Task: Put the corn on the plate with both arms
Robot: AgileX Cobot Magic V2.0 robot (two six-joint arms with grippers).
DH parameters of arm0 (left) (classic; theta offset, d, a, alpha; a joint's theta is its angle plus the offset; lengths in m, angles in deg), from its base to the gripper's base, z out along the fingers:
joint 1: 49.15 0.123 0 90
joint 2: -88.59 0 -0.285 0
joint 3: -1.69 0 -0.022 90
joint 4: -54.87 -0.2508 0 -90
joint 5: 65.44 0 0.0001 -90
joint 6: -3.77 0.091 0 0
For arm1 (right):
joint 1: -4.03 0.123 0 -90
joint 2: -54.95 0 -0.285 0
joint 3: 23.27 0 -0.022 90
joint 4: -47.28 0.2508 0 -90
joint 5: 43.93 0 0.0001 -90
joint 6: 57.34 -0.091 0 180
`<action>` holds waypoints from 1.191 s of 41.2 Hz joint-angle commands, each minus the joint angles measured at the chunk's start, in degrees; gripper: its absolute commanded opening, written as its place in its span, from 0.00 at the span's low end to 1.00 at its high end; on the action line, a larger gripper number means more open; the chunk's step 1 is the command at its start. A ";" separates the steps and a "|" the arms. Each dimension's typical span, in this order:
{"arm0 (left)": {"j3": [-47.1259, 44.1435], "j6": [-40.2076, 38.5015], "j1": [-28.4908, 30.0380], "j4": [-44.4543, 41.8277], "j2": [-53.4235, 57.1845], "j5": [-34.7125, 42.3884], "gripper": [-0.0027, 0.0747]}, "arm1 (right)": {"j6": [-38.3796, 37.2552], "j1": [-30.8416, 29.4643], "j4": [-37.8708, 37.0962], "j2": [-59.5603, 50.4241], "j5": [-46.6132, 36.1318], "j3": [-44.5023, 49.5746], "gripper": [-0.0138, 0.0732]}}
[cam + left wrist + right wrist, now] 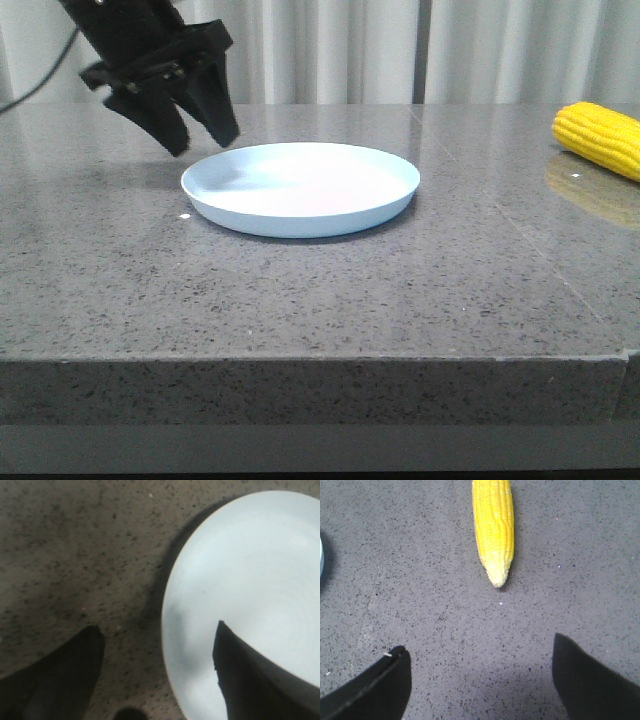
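On the grey table (300, 300) we see the plate (300, 188) lying empty near the middle, and the corn (600, 138) well apart from it at the far right edge. Our left gripper (208, 138) hovers over the plate's left rim, jaws spread and holding nothing. Our right gripper (480, 680) hangs above bare stone, jaws wide, the corn's pale tip pointing toward it.
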 commanded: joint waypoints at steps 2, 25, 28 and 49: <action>2.04 -6.67 -4.23 -11.12 8.25 1.75 0.66 | 0.16 0.04 -0.78 0.07 -4.11 -1.96 0.84; -20.17 -17.02 -16.21 -20.86 39.35 11.09 0.66 | 0.16 0.04 -0.78 0.07 -4.11 -1.96 0.84; -24.43 -17.02 -16.21 -20.86 44.19 12.14 0.66 | 0.16 0.04 -0.78 0.07 -4.11 -1.96 0.84; -46.36 -20.38 -16.21 -20.86 69.42 14.85 0.66 | 0.16 0.04 -0.22 0.07 -4.11 -1.96 0.84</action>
